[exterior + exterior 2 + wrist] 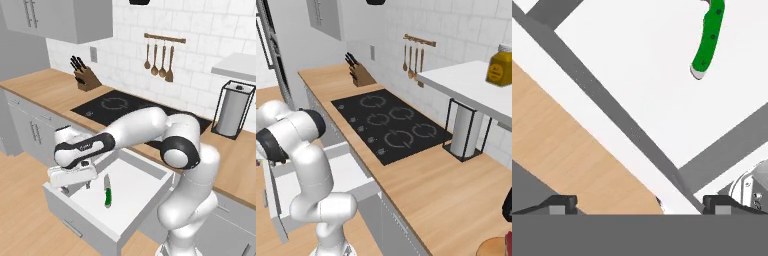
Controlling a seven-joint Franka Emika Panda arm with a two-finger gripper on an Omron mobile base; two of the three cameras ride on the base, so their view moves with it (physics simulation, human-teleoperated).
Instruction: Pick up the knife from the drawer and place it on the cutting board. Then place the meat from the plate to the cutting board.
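Hanging with jaws spread wide and empty, the gripper sits above the drawer's front corner; the knife lies just beside it, farther inside, handle end nearer.

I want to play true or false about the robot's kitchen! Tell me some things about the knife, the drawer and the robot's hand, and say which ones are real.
1. The drawer is pulled open. True.
2. The green-handled knife lies inside the drawer. True.
3. The gripper is squeezing the knife. False: its jaws are open and hold nothing; the knife lies apart from it on the drawer floor.
4. The knife block stands in the drawer. False: it stands on the counter by the wall.
5. Wooden spoons hang on the wall above the stove. True.
6. A pot sits on the stove. False: nothing stands on the stove.
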